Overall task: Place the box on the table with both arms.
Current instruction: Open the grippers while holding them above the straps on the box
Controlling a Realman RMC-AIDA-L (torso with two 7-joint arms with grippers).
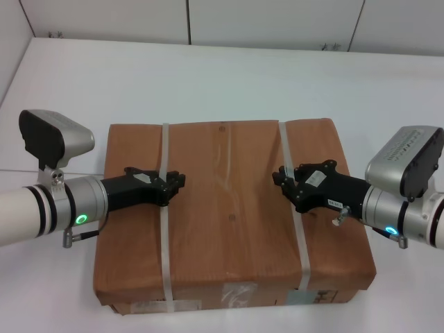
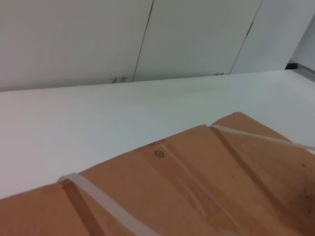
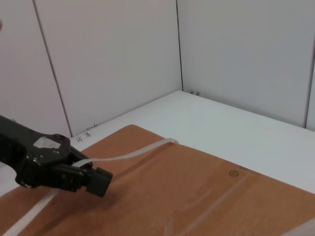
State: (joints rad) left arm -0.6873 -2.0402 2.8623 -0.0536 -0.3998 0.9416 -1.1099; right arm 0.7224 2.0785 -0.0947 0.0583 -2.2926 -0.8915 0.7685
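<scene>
The box (image 1: 229,229) is a large flat brown carton lying on the white table (image 1: 208,83), with labels on its near side. Two whitish straps cross it. My left gripper (image 1: 179,182) lies over the left strap (image 1: 165,250) and is shut on it; in the right wrist view the left gripper (image 3: 101,177) holds the strap slightly raised. My right gripper (image 1: 280,176) lies over the right strap (image 1: 302,257) and is shut on it. Both point toward the box's middle. The left wrist view shows only the box top (image 2: 221,187), the table and the white wall panels.
White wall panels (image 1: 277,21) close off the far edge of the table, and another wall runs along its left side (image 1: 10,48). Bare tabletop lies beyond the box and on both sides of it.
</scene>
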